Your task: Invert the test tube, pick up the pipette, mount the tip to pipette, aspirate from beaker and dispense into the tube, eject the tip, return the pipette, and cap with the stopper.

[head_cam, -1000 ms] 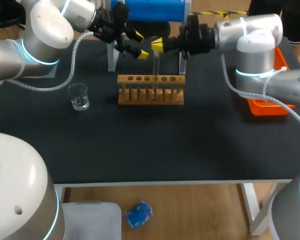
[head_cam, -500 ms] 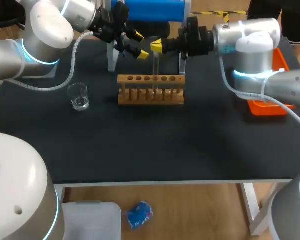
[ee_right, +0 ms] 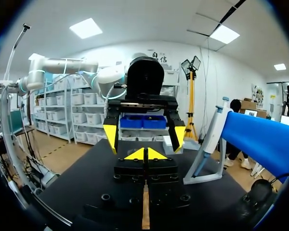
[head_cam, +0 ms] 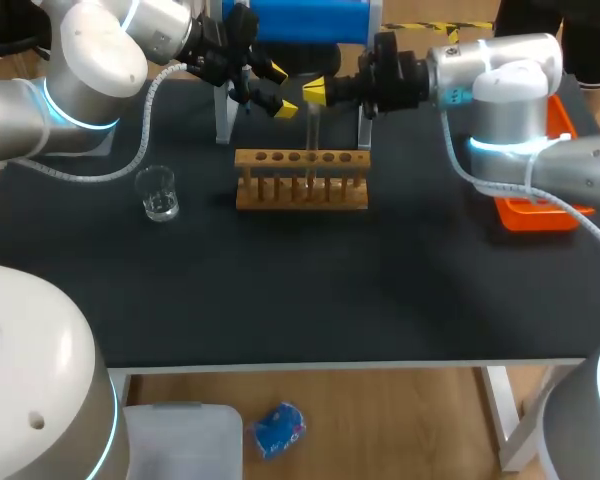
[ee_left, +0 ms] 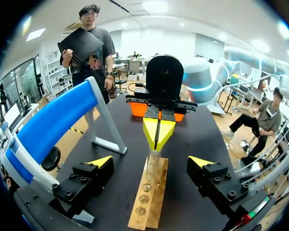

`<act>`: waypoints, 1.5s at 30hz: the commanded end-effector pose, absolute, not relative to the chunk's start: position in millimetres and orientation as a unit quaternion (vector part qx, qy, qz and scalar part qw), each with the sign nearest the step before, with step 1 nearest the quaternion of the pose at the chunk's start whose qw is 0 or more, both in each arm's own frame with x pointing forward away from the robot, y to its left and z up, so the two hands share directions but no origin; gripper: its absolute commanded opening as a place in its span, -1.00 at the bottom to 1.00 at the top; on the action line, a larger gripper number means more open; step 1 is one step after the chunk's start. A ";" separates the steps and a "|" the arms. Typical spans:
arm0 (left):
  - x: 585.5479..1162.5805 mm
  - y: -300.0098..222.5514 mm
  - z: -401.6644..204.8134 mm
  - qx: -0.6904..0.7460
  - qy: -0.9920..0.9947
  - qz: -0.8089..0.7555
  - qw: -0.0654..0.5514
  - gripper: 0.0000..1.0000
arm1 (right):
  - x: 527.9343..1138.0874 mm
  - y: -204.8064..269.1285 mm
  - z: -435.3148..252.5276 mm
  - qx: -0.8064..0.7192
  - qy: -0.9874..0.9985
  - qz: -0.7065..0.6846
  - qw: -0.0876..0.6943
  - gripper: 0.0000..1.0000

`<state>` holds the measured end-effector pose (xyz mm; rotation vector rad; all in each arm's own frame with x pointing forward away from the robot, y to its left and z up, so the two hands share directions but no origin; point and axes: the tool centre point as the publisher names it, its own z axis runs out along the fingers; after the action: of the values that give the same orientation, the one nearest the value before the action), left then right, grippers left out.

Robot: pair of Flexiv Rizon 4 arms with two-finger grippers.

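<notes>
Dark desk [head_cam: 280,300] holds a rack [head_cam: 301,180]. Right fingers [head_cam: 315,92] seem to pinch the upright test tube [head_cam: 311,130] up top. Left fingers [head_cam: 280,108] are spread, just beside.

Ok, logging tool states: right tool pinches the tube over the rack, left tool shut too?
No: the left tool is open, its yellow tips wide apart in the left wrist view. The right tool does pinch the tube over the rack.

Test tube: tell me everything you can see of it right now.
The test tube is clear glass, looks empty, and stands upright over the wooden rack. The right gripper is shut on its top end. Its lower end reaches a rack hole; whether it sits inside is unclear. The open left gripper is beside it, not touching.
</notes>
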<state>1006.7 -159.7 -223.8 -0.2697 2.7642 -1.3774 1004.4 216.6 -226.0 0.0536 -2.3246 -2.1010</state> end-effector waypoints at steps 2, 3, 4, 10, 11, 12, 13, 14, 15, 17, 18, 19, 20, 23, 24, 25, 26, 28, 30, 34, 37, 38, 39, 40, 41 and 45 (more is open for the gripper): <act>1007.5 -159.1 -222.6 -0.086 0.892 -0.442 0.018 1.00 | 1002.8 214.0 -218.5 0.026 -0.736 -0.677 -0.003 -1.00; 1007.5 -159.1 -222.6 -0.086 0.892 -0.442 0.018 1.00 | 1002.7 213.7 -215.0 0.029 -0.735 -0.677 -0.006 -1.00; 1007.5 -159.1 -222.6 -0.086 0.892 -0.442 0.018 1.00 | 1002.8 213.2 -211.2 0.031 -0.733 -0.680 -0.007 -1.00; 1007.5 -159.1 -222.6 -0.086 0.892 -0.442 0.018 1.00 | 1002.4 209.2 -189.7 0.048 -0.734 -0.677 -0.022 -1.00; 1007.5 -159.1 -222.6 -0.086 0.892 -0.442 0.018 1.00 | 1001.9 207.8 -186.5 0.049 -0.738 -0.672 -0.024 -1.00; 1007.5 -159.1 -222.6 -0.086 0.892 -0.442 0.018 1.00 | 1001.7 206.0 -183.7 0.048 -0.744 -0.666 -0.026 -1.00; 1007.5 -159.1 -222.6 -0.086 0.892 -0.442 0.018 1.00 | 1001.4 203.6 -181.1 0.046 -0.750 -0.659 -0.027 -1.00; 1007.5 -159.1 -222.6 -0.086 0.892 -0.442 0.018 1.00 | 1001.1 200.4 -178.7 0.045 -0.755 -0.653 -0.029 -1.00; 1007.5 -159.1 -222.6 -0.086 0.892 -0.442 0.018 1.00 | 1000.6 197.4 -176.8 0.044 -0.762 -0.646 -0.032 -0.80; 1007.5 -159.1 -222.6 -0.086 0.892 -0.442 0.018 1.00 | 998.4 191.8 -174.1 0.047 -0.770 -0.635 -0.034 -0.14; 1007.5 -159.1 -222.6 -0.086 0.892 -0.442 0.018 1.00 | 997.1 189.1 -173.3 0.049 -0.779 -0.625 -0.034 1.00; 1007.5 -159.1 -222.6 -0.086 0.892 -0.442 0.018 1.00 | 995.7 186.7 -173.0 0.051 -0.788 -0.613 -0.036 1.00; 1007.5 -159.1 -222.6 -0.086 0.892 -0.442 0.018 1.00 | 993.9 184.1 -172.9 0.053 -0.797 -0.601 -0.039 1.00; 1007.5 -159.1 -222.6 -0.086 0.892 -0.442 0.018 1.00 | 989.2 175.7 -175.1 0.056 -0.824 -0.561 -0.045 1.00; 1007.5 -159.1 -222.6 -0.086 0.892 -0.442 0.018 1.00 | 987.8 173.3 -176.8 0.057 -0.833 -0.549 -0.046 1.00; 1007.5 -159.1 -222.6 -0.086 0.892 -0.442 0.018 1.00 | 986.7 170.0 -178.8 0.055 -0.838 -0.541 -0.047 1.00; 1007.5 -159.1 -222.6 -0.086 0.892 -0.442 0.018 1.00 | 985.6 165.2 -181.3 0.051 -0.844 -0.531 -0.051 1.00; 1007.6 -154.3 -219.9 -0.107 0.887 -0.449 0.032 1.00 | 984.0 158.5 -183.7 0.045 -0.848 -0.526 -0.054 1.00; 1006.8 -149.7 -217.5 -0.123 0.882 -0.452 0.046 1.00 | 981.9 152.1 -187.5 0.040 -0.851 -0.521 -0.058 1.00; 1002.5 -142.8 -214.8 -0.132 0.878 -0.457 0.052 1.00 | 977.1 140.2 -195.0 0.025 -0.853 -0.518 -0.060 1.00; 997.5 -137.8 -214.4 -0.138 0.879 -0.453 0.056 1.00 | 973.8 128.6 -199.8 0.009 -0.855 -0.514 -0.066 1.00; 996.0 -135.8 -214.1 -0.141 0.879 -0.451 0.058 1.00 | 972.9 124.6 -201.0 0.004 -0.856 -0.513 -0.068 1.00; 994.5 -133.3 -213.8 -0.145 0.879 -0.451 0.061 1.00 | 972.0 120.9 -202.2 -0.002 -0.857 -0.511 -0.069 1.00; 993.2 -130.7 -212.9 -0.150 0.877 -0.453 0.064 1.00 | 971.3 117.5 -203.2 -0.007 -0.857 -0.511 -0.071 1.00; 992.2 -128.0 -212.5 -0.157 0.875 -0.454 0.067 1.00 | 970.5 114.2 -204.2 -0.012 -0.857 -0.509 -0.073 1.00; 988.3 -120.7 -211.6 -0.174 0.874 -0.447 0.079 1.00 | 967.2 103.5 -208.0 -0.033 -0.858 -0.506 -0.081 1.00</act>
<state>999.4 -126.2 -213.8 -0.4935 2.6387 -1.3604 978.4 109.7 -208.6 -0.0700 -2.8200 -1.6593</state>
